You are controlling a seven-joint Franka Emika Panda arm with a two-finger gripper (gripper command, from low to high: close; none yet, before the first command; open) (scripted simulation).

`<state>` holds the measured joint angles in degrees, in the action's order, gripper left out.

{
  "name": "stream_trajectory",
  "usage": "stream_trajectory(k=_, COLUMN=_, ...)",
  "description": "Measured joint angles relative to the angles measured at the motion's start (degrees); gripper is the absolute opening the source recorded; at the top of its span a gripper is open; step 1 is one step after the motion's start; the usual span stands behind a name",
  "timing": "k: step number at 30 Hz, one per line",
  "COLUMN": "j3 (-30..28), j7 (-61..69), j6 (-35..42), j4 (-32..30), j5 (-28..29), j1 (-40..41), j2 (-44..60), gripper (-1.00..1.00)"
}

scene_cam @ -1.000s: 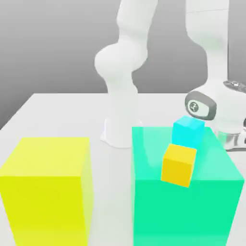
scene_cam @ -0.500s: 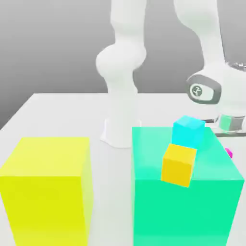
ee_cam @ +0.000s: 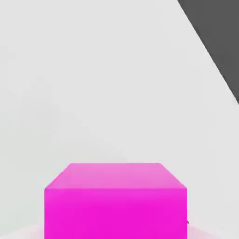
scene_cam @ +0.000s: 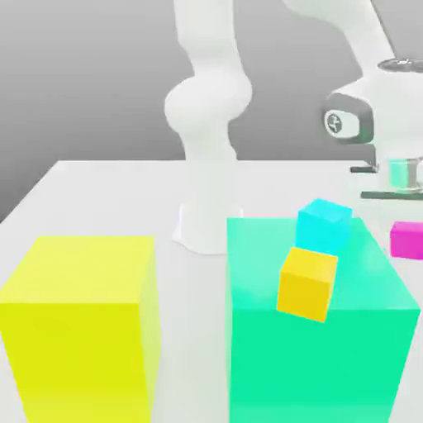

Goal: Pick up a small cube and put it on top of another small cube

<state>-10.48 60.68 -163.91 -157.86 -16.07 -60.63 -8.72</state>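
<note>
Note that the gripper (scene_cam: 406, 216), at the exterior view's right edge, is closed on the pink cube (scene_cam: 406, 239), holding it beside the green block (scene_cam: 318, 355), above the table (scene_cam: 99, 198).

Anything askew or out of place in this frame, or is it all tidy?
The small orange-yellow cube looks odd: it is tilted and overhangs the front top edge of the big green block, with the cyan cube behind it. The magenta cube hangs under the hand, off the table.
</note>
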Motion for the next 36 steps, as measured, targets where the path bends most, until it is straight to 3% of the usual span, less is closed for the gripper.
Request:
stream_trajectory(k=16, j3=0.23, j7=-15.89, j6=3.29, j4=1.72, j5=15.6, j1=27.28, j2=-14.79, gripper=-1.0)
stream_trajectory(k=21, j3=-6.78, j7=-7.43, j6=7.68, j4=2.9, j5=23.02, j1=37.69, j2=-18.31, gripper=-1.0)
stream_trajectory(k=36, j3=-30.9, j7=34.4, j6=16.95, j4=0.63, j5=43.69, j1=55.7, j2=-21.39, gripper=-1.0)
